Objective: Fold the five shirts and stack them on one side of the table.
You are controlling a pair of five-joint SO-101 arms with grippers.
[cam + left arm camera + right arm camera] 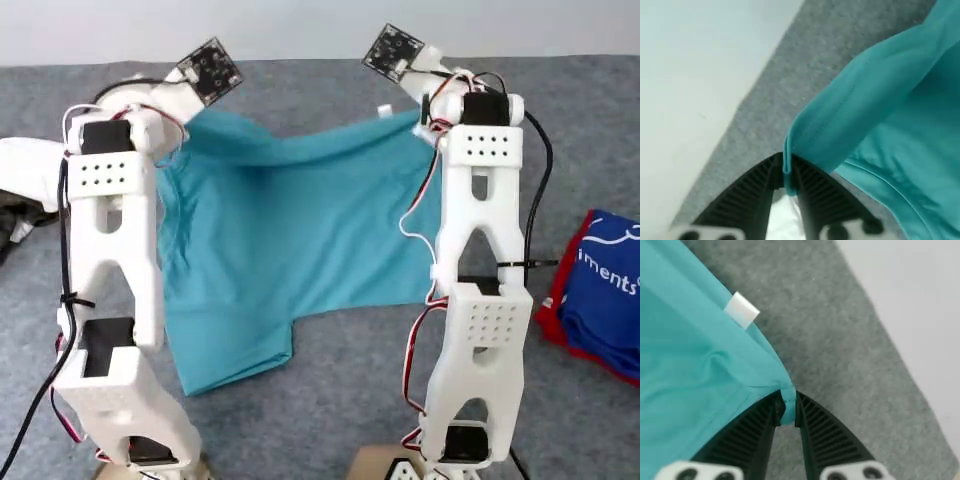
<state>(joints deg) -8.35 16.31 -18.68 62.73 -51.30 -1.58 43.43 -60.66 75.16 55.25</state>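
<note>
Now we hold the teal shirt [300, 240] by its far edge: left gripper [785, 177] and right gripper [786, 412] are each pinched tight on cloth, probably the sleeve end and a hem corner. The rest lies flat on the grey table [340, 400], stretching from the 2 grippers back toward us, held edge running crosswise.

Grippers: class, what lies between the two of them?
The teal shirt: in the high view its far edge runs from the left gripper to the right gripper, both shut on it.
</note>
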